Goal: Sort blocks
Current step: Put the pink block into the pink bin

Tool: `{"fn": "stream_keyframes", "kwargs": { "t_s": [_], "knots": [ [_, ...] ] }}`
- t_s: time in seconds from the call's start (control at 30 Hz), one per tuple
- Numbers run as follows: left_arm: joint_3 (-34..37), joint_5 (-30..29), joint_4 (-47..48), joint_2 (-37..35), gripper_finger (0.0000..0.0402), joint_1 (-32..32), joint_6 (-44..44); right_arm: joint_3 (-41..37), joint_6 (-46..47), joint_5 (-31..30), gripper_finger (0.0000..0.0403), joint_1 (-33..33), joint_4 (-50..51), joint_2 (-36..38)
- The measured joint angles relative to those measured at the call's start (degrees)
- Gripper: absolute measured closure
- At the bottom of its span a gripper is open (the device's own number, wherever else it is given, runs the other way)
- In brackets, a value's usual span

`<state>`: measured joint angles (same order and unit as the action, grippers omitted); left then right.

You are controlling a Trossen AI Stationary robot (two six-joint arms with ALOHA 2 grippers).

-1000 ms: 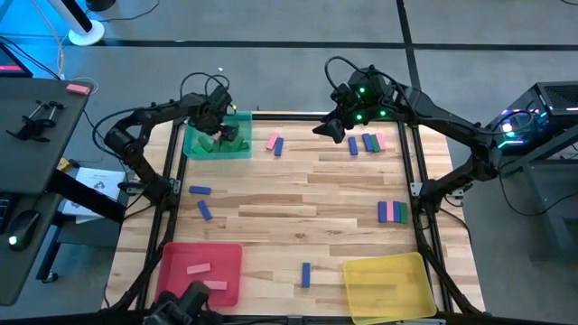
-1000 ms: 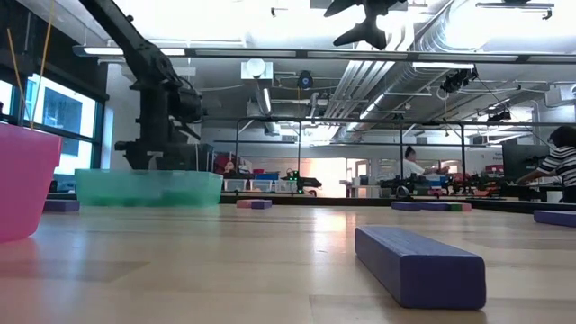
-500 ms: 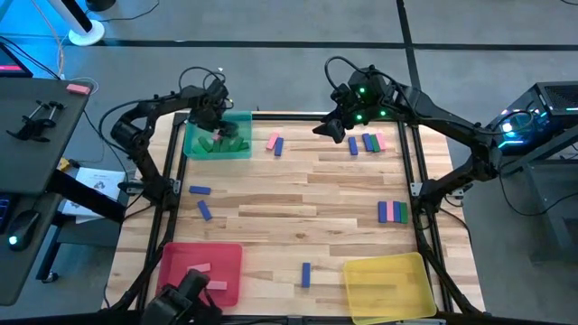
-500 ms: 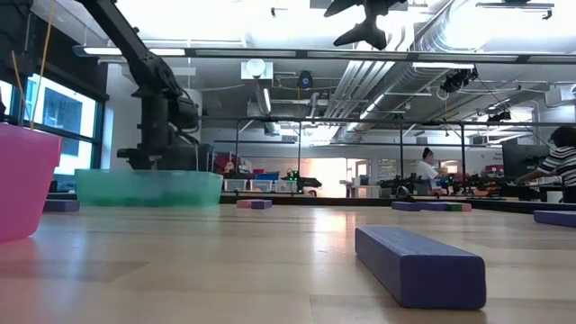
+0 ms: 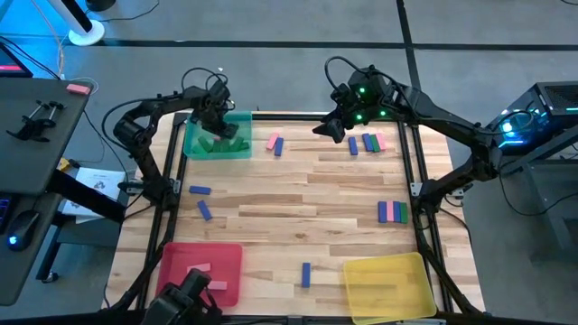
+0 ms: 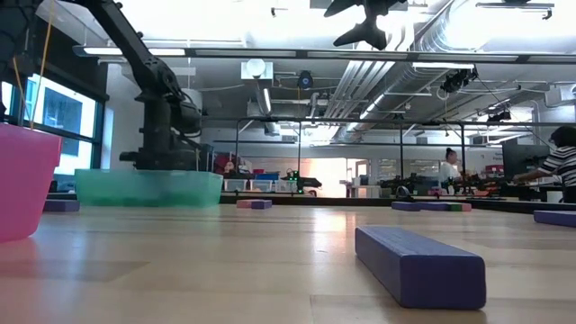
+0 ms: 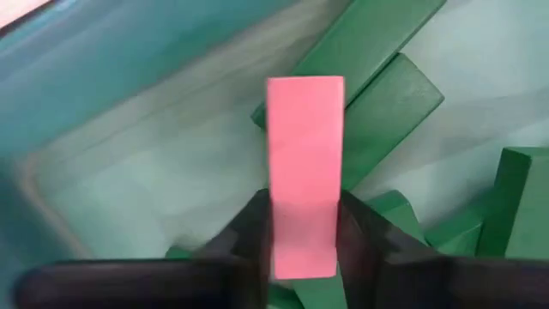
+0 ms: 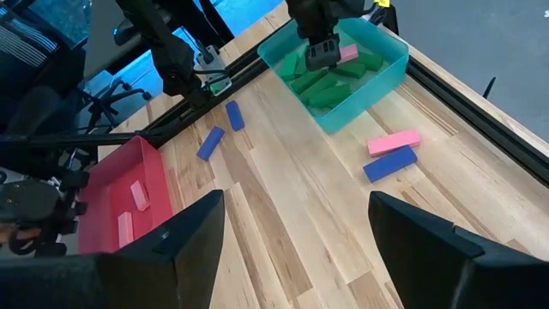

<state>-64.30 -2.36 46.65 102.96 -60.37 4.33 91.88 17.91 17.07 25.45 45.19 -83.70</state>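
Over the table's far-left corner, in the high view, the left gripper (image 5: 217, 116) is hanging inside the green tray (image 5: 242, 152), where several green blocks (image 5: 219, 144) are lying. The right gripper (image 5: 330, 128) is waiting near the far edge, beside a small row of blocks (image 5: 367, 143). Other blocks are lying scattered: a pink and blue pair (image 5: 275, 143), two blue ones (image 5: 202, 200) at the left, a row of four at the right, one blue block (image 5: 306, 274) between the red tray (image 5: 173, 257) and the yellow tray (image 5: 390, 283).

In the low view, the left arm is reaching down behind the green tray (image 6: 148, 187); a purple block (image 6: 418, 263) is lying close to the camera.

In the left wrist view, the fingers (image 7: 251, 232) are pinching a pink block (image 7: 304, 172) by its sides (green blocks (image 7: 388, 112) are lying beneath it).

In the right wrist view, the right gripper's fingers (image 8: 193, 232) are standing wide apart and holding nothing, and the left gripper (image 8: 320, 53) is showing over the green tray (image 8: 377, 77).
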Motion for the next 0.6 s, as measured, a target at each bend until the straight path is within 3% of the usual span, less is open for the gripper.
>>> {"fn": "stream_keyframes", "kwargs": {
  "t_s": [0.17,0.4,0.5,0.6],
  "knots": [
    [-1.88,0.18,2.50,-1.66,0.0350,0.01,-1.90,-0.01,0.00,-0.01,0.0141,0.00,0.00,0.00],
    [-8.14,0.79,6.81,-10.15,0.0350,0.84,-1.74,0.00,-0.66,-0.01,0.0141,0.00,-0.02,0.00],
    [-7.54,7.66,8.55,-17.84,0.0350,4.27,-1.34,-0.02,-2.08,-0.01,0.0141,0.00,-0.20,0.00],
    [-4.72,14.16,9.96,-28.02,0.0350,13.36,-0.30,0.00,-3.34,-0.01,0.0141,0.07,-1.70,0.00]
  ]
}}
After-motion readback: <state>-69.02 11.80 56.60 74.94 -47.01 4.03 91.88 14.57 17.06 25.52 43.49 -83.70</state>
